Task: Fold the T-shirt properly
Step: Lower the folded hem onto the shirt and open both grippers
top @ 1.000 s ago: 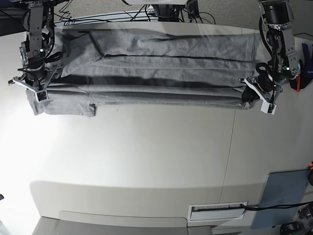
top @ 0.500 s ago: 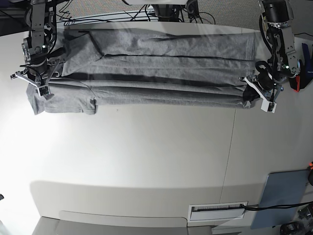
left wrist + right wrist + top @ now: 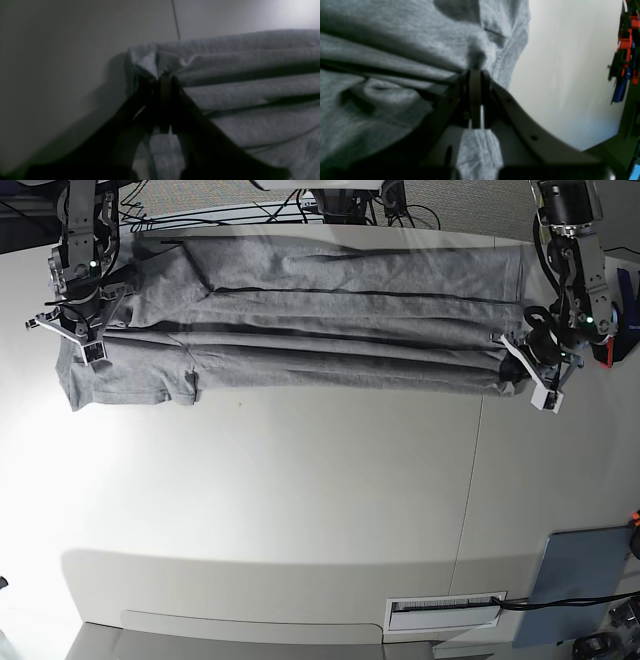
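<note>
In the base view the right hand [image 3: 78, 340] sits at the far left, clenched on the sleeve end of the T-shirt [image 3: 320, 310]; its own camera shows both fingers pressed together with a pinch of grey cloth [image 3: 476, 57] bunched at the tips, though the cloth deeper between the fingers is lost in shadow; just below this hand a short sleeve [image 3: 130, 385] lies flat on the pale surface [image 3: 320, 500]; from there the T-shirt stretches away as a long band of lengthwise folds, the dark creases hiding how many layers lie under one another, and no lettering can be made out; its far edge lies in full view, just short of the cables [image 3: 250, 215] at the top; at the right end the left hand [image 3: 530, 370] is clenched on the hem corner; its camera is dim and blurred, the fingers only a black wedge, yet a fold of fabric [image 3: 150, 62] rises from their tips; beyond that hand lie a grey panel [image 3: 580, 580] and red and blue objects [image 3: 623, 55], too cropped to identify.
</note>
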You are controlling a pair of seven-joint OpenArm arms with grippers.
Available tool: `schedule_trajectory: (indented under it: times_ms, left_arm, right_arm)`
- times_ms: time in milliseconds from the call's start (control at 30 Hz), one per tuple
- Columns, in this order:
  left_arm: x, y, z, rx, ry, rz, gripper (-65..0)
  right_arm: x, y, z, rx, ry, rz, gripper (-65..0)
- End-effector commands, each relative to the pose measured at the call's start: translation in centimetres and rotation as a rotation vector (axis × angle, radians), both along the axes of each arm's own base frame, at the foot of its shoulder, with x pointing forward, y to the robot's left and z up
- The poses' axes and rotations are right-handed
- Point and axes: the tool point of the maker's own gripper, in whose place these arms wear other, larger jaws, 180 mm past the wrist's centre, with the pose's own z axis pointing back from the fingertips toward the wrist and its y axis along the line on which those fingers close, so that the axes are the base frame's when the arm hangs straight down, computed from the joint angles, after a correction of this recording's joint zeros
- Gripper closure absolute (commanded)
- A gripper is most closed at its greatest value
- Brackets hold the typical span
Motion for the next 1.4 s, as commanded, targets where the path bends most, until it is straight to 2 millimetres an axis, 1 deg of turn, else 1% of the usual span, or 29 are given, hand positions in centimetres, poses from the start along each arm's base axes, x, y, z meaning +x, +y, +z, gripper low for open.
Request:
schedule_trajectory:
  times_ms: [0, 67, 200, 233, 300, 333, 367, 400, 433, 567, 633, 833, 900, 1033, 1133, 1200, 1300, 1367]
  left_arm:
    - [0.8, 1.6, 1.3, 0.044, -0.033, 0.022, 0.0]
    - [0.7, 1.7, 1.2, 0.048, -0.027, 0.028, 0.0]
    - [0.4, 2.7, 0.7, 0.102, -0.006, 0.050, 0.0]
    - [0.4, 2.8, 0.7, 0.108, -0.001, 0.048, -2.0]
    - [0.2, 2.7, 0.6, 0.104, 0.010, 0.048, -14.8]
    - [0.2, 2.6, 0.6, 0.097, 0.010, 0.048, -20.2]
    - [0.2, 2.6, 0.6, 0.092, 0.008, 0.049, -24.3]
    - [0.2, 2.6, 0.6, 0.092, 0.008, 0.049, -27.0]
    - [0.3, 2.6, 0.6, 0.092, 0.008, 0.049, -28.4]
    - [0.3, 2.6, 0.6, 0.092, 0.008, 0.049, -28.6]
    - [0.3, 2.6, 0.6, 0.092, 0.008, 0.049, -28.6]
    - [0.3, 2.7, 0.7, 0.091, 0.005, 0.048, -28.6]
    - [0.4, 2.9, 1.1, 0.086, -0.002, 0.040, -28.6]
    - [0.5, 3.1, 2.4, 0.063, -0.003, -0.002, -28.6]
    - [0.2, 3.2, 3.2, 0.058, 0.019, -0.020, -28.6]
    - [-0.2, 3.2, 3.1, 0.049, 0.048, -0.024, -28.6]
    - [-1.1, 3.0, 2.4, 0.035, 0.086, -0.029, -28.7]
    - [-2.0, 2.5, 2.0, 0.003, 0.102, -0.029, -29.9]
  right_arm:
    - [0.4, -1.5, 1.6, -0.064, -0.027, -0.020, 0.0]
    - [0.2, -1.7, 1.5, -0.066, -0.014, -0.031, 0.0]
    - [-0.2, -1.8, 1.3, -0.067, 0.002, -0.043, 0.0]
    - [-0.2, -1.9, 1.3, -0.068, 0.005, -0.046, 0.0]
    - [-0.4, -2.0, 1.2, -0.069, 0.015, -0.055, 0.0]
    - [-0.6, -2.0, 1.1, -0.070, 0.023, -0.061, 0.0]
    - [-0.8, -2.1, 1.0, -0.072, 0.035, -0.070, -0.3]
    - [-0.9, -2.2, 1.0, -0.073, 0.043, -0.077, -2.8]
    - [-1.1, -2.3, 0.9, -0.073, 0.053, -0.085, -5.3]
    - [-1.4, -1.9, 0.4, -0.062, 0.105, -0.047, -19.0]
    - [-1.2, -1.7, 0.3, -0.054, 0.106, -0.034, -23.4]
    - [-0.9, -1.6, 0.4, -0.051, 0.094, -0.028, -24.1]
    - [-0.4, -1.4, 0.8, -0.049, 0.064, -0.015, -24.1]
    - [1.6, -0.4, 2.8, -0.044, -0.058, 0.025, -24.1]
    - [2.9, 1.1, 4.3, -0.006, -0.134, 0.067, -24.1]
    - [3.3, 1.7, 4.7, 0.023, -0.156, 0.077, -24.1]
    - [3.3, 2.1, 4.6, 0.050, -0.158, 0.077, -24.1]
    - [3.2, 2.3, 4.4, 0.077, -0.156, 0.070, -24.1]
